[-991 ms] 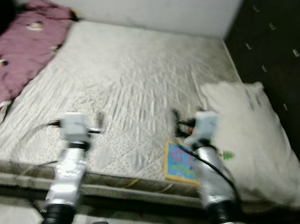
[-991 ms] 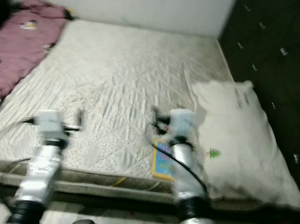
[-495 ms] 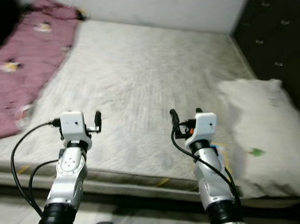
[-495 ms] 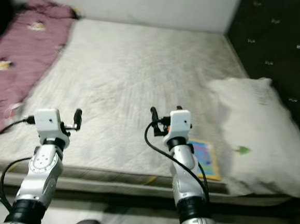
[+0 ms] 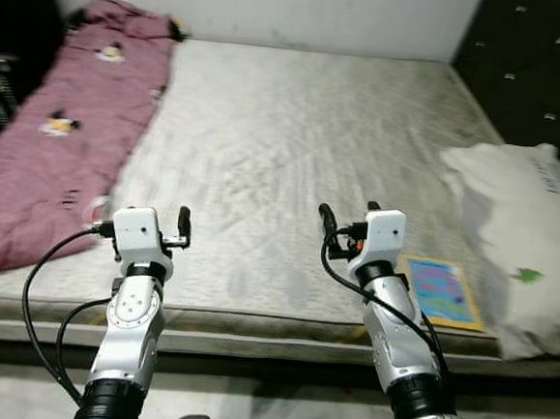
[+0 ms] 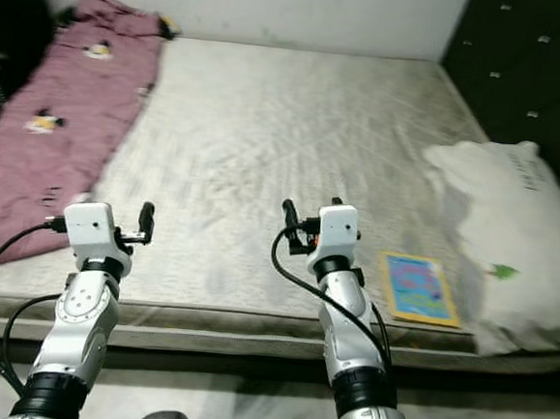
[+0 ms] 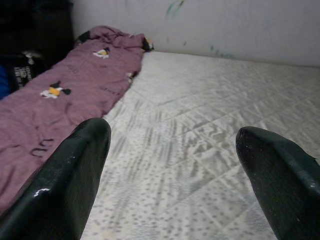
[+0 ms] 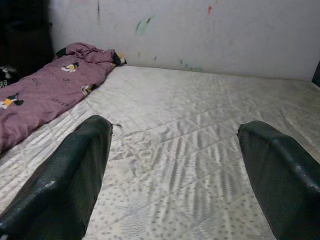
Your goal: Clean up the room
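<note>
The colourful picture book (image 5: 438, 291) lies flat on the bare quilted mattress (image 5: 296, 133) near its front edge, at about four o'clock from the right gripper (image 5: 347, 220) and just beside that arm's forearm. Its long axis runs roughly from front to back of the bed, tilted a little, and its far edge almost meets the white pillow (image 5: 520, 238) further out at three o'clock. The right arm is plainly the nearer one; the left gripper (image 5: 167, 228) hovers over the front of the mattress at nine o'clock, well apart from the book.

Both grippers are spread wide and carry nothing (the wrist views show bare mattress between each pair of black fingers (image 8: 75, 175)). The crumpled maroon blanket (image 5: 63, 134) with cartoon prints runs along the mattress's left side, from about ten o'clock back to the wall.

Compared with a second ago the whole scene has slid to the right and sharpened, so the head camera has swung left: the book now lies clear of the right arm rather than under it, and more of the blanket is in view.

I judge the coming move a further turn of the whole robot to the left, with both arms held still.
</note>
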Tool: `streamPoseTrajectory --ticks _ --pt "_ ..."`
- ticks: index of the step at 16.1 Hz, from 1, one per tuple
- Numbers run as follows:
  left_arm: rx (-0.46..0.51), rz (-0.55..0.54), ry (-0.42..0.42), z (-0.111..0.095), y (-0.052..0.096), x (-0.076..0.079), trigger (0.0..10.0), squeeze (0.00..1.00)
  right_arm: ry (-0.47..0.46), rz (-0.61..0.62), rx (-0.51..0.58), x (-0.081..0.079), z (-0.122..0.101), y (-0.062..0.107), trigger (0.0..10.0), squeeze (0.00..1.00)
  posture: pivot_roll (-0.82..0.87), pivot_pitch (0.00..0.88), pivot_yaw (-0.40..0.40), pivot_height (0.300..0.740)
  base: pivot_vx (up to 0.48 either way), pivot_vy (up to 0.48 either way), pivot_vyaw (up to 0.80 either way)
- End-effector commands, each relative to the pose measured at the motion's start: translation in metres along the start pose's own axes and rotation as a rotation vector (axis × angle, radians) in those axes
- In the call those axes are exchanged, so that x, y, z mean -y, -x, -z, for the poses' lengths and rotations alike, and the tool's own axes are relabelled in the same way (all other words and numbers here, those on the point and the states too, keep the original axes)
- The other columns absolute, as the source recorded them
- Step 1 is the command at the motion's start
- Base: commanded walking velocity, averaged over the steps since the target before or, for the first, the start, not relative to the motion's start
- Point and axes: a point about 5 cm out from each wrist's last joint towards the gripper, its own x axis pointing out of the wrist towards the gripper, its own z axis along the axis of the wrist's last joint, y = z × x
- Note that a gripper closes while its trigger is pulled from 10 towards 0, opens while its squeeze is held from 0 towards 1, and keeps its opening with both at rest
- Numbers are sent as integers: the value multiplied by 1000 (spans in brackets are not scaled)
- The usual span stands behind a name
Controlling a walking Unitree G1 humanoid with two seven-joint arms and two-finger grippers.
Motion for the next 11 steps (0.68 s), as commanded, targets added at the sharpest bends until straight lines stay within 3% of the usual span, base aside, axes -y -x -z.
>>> streamPoseTrajectory --ticks 1,7,11 --pt "1 21 0 1 1 10 10000 0 17 23 -7 10 1 4 10000 0 29 5 11 740 0 281 0" --pt "17 83 31 -1 3 11 10000 0 30 20 -10 11 1 4 10000 0 25 9 9 740 0 47 0" --pt "15 96 43 -1 4 13 10000 0 34 22 -7 12 1 4 10000 0 25 9 8 740 277 0 0"
